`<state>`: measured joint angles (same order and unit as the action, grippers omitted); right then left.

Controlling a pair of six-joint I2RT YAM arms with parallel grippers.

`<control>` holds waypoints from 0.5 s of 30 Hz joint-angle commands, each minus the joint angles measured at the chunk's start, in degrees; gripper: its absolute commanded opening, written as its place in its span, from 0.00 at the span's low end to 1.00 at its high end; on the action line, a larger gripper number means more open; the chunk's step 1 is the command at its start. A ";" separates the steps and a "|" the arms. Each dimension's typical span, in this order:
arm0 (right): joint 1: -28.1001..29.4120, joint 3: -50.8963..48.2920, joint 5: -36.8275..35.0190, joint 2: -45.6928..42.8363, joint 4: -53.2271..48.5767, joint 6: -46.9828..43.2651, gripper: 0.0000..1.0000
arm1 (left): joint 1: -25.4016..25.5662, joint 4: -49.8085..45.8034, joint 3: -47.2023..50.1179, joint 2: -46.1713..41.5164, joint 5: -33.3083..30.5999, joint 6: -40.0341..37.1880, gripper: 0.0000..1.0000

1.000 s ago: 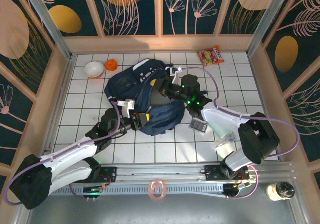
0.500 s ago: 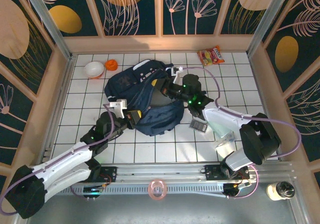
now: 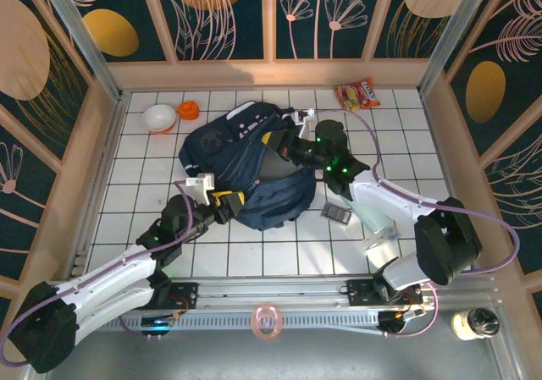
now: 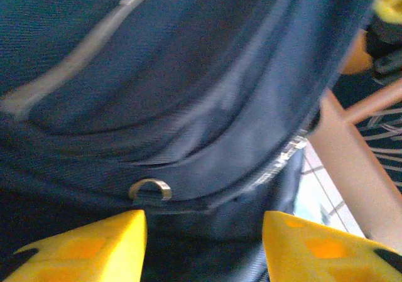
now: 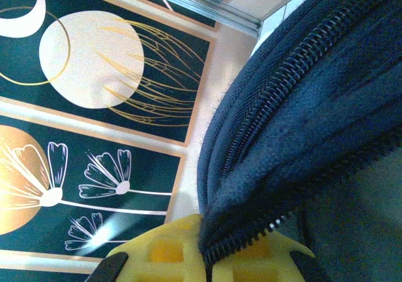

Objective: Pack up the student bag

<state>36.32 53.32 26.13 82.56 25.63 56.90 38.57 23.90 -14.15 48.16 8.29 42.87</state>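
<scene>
From above, the backpack (image 3: 241, 156) lay in the middle of the table (image 3: 135, 168). The right gripper (image 3: 275, 140) pinched its opening rim, probably to keep the mouth up for packing. The left gripper (image 3: 229, 199) sat at its near edge. The left wrist view showed those jaws apart and empty, facing a metal ring (image 4: 149, 189). The right wrist view showed yellow pads (image 5: 163, 254) clamped on the zipper (image 5: 264, 125) edge.
</scene>
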 commanded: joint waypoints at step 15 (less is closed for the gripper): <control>0.44 4.72 1.91 -0.97 8.82 -0.28 0.00 | 0.01 16.37 -5.98 13.01 14.81 -0.16 0.59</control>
<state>36.29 54.06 26.57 82.65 25.47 56.99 38.57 32.03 -17.61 61.10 19.00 42.57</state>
